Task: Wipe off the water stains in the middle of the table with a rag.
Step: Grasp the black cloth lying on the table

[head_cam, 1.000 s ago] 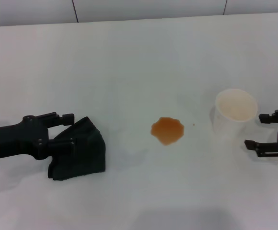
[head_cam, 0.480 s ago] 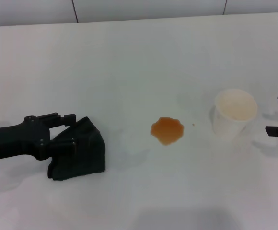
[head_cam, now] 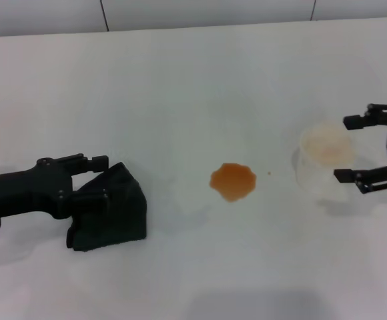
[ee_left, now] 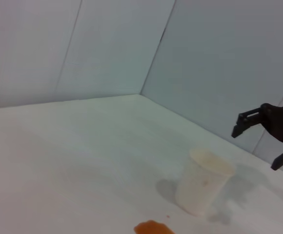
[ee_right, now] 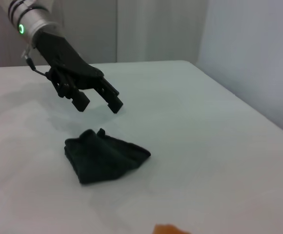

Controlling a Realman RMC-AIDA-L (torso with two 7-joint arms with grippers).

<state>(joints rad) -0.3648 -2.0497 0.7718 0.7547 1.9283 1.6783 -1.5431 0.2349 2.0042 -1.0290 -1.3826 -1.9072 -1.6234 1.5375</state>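
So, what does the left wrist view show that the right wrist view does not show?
Only the left wrist view shows the paper cup, standing upright, and the right gripper, open, beside it. Only the right wrist view shows the rag, lying folded, and the left gripper, open, hanging above it without touching it. Both views show the white table and an edge of the orange-brown water stains, which are not yet wiped.

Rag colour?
Very dark green, almost black rag; right wrist view shows it best.
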